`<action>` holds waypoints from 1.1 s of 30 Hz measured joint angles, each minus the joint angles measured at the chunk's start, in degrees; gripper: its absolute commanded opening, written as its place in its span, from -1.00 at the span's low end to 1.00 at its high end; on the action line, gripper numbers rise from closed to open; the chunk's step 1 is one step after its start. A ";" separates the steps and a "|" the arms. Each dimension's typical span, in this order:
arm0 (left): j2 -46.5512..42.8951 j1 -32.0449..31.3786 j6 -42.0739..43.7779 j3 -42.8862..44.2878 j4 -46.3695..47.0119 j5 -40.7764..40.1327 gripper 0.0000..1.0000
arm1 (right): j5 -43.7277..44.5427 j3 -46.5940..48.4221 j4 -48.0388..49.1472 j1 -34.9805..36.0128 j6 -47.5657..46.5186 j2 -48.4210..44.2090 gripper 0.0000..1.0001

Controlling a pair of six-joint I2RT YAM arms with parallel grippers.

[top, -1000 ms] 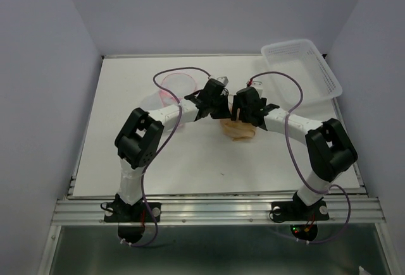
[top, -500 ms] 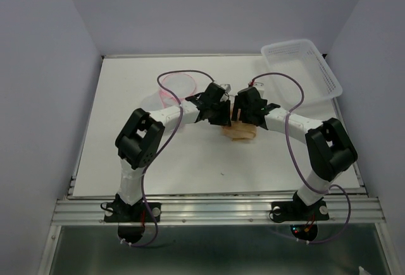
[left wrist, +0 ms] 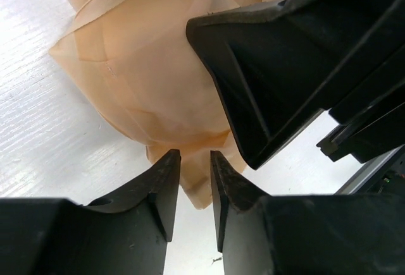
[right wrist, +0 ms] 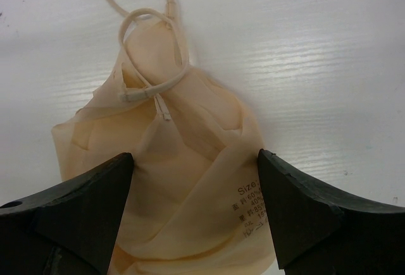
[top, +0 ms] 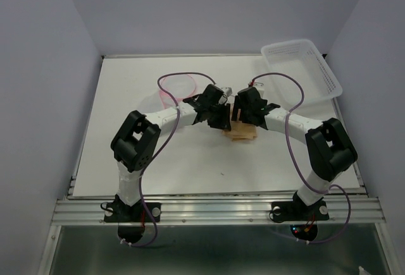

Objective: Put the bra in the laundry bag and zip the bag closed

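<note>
Now that the fingers [left wrist: 161, 189] of the left gripper [left wrist: 195, 155], nearly together, have swung in to the edge of the bra [left wrist: 145, 73], those of the right gripper [right wrist: 196, 156] stand wide apart astride it. The bra lies on the table [top: 126, 136], with the bag [top: 177, 89] at its 10 o'clock.

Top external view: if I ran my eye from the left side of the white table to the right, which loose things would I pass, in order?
laundry bag → bra → plastic bin. The two arms' jaws hang over the bra, so they have no clear place in the order.
</note>
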 measured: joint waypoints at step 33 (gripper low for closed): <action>-12.11 -1.03 -3.72 -4.15 -3.43 -11.56 0.53 | 1.55 -0.02 -0.57 0.00 -2.21 -13.75 1.00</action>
